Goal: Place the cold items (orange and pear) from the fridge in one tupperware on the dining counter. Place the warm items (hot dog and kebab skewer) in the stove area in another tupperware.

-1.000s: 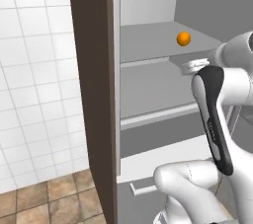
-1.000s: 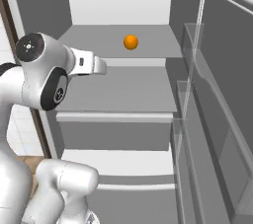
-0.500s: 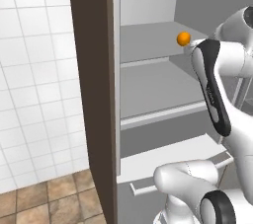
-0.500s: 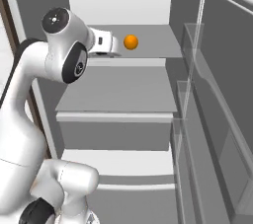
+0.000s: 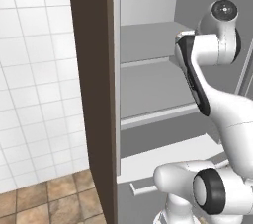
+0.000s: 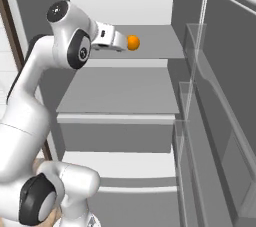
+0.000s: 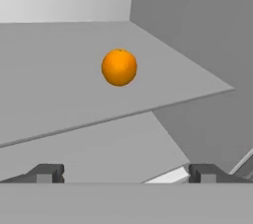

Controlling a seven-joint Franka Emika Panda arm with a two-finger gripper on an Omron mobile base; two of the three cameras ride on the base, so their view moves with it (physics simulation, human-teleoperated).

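An orange (image 7: 119,67) rests on the upper shelf (image 7: 59,94) of the open fridge, close to the shelf's front edge. In the hand view it lies ahead of my gripper (image 7: 126,172), centred between the two widely spread fingertips (image 7: 47,172) and some way beyond them. In the right base view my gripper (image 6: 123,44) is level with that shelf, its tip just left of the orange (image 6: 133,42), and it is open with nothing in it. The arm (image 5: 197,80) blocks the orange in the left base view.
Below the upper shelf are a middle shelf (image 6: 117,118) and a lower ledge (image 6: 135,163). The open fridge door with its clear bins (image 6: 200,76) stands on the right. A brown side panel (image 5: 94,94) and a tiled wall (image 5: 34,70) are on the left.
The arm has lifted and stretched forward into the fridge, bringing the gripper from below the upper shelf up beside the orange. The jaws stay open.
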